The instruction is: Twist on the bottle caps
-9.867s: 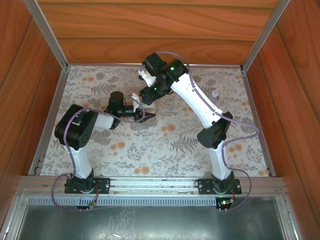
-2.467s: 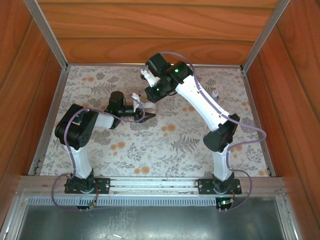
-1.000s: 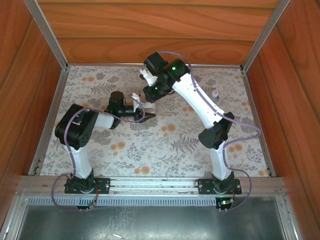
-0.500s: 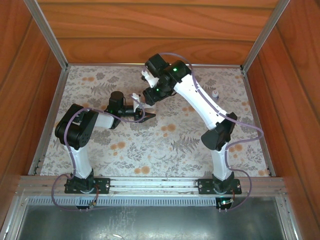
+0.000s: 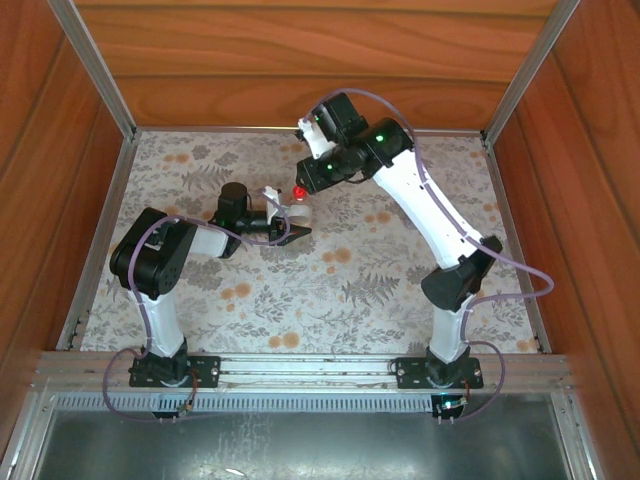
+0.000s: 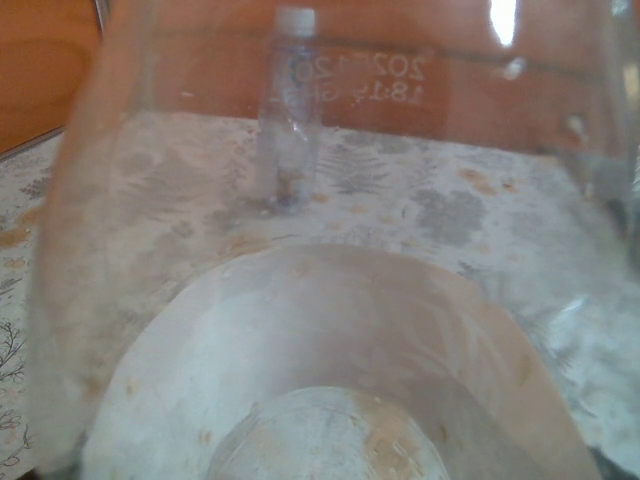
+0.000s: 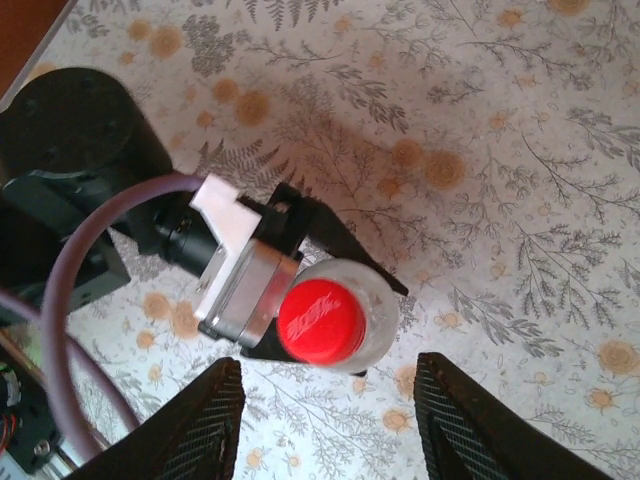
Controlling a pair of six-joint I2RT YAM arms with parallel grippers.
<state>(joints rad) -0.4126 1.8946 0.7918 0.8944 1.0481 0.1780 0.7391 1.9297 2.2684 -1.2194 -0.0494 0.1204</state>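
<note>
Two clear bottles are showing: one red-capped bottle (image 7: 385,315) and one white-capped bottle (image 6: 288,140). Two caps are sitting on them: one red cap (image 7: 320,320) and one white cap (image 6: 295,20). Two arms, the left arm (image 5: 160,260) and the right arm (image 5: 430,215), are reaching over one floral worktop (image 5: 350,290).

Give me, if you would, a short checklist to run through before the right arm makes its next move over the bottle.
1. The red cap sits on top of the bottle: ok.
2. The left hand is shut on that bottle: ok.
3. The right hand is open above the cap, with a finger on either side and neither touching it: ok.
4. The red cap is screwed fully tight: cannot tell.
5. The second bottle stands upright with a white cap on it: ok.
6. The white cap is tight: cannot tell.
</note>
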